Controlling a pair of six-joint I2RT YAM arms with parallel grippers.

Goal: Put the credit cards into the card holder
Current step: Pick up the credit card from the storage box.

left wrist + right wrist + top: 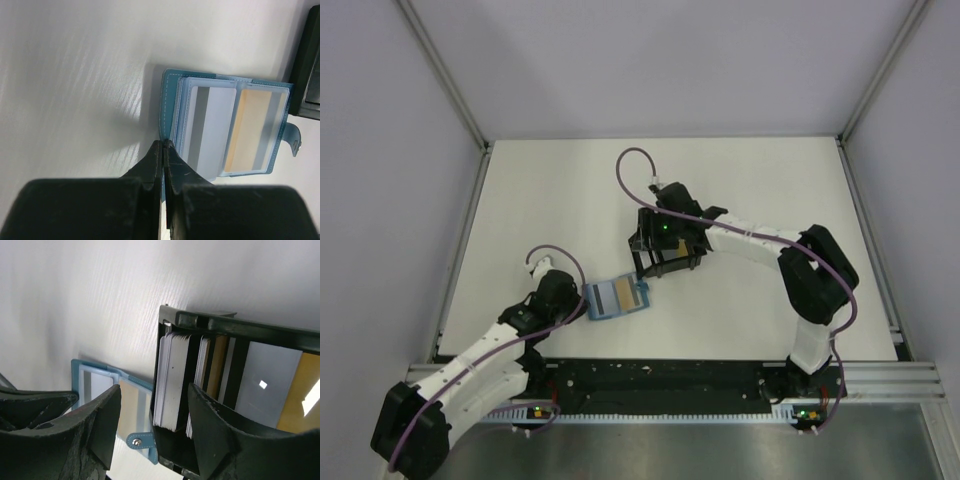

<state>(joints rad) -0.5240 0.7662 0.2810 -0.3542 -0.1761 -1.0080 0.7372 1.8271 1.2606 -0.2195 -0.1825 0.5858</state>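
Just beyond the closed left pincer [163, 146] lies the open card holder [169, 107].

Card holder [616, 297] on table [520, 220], near-left of tray [240, 327]; credit cards [172, 380] in both.

place: robot lab cell | evidence: white table [550, 200], plain panel walls [380, 150], aluminium rail [880, 378]
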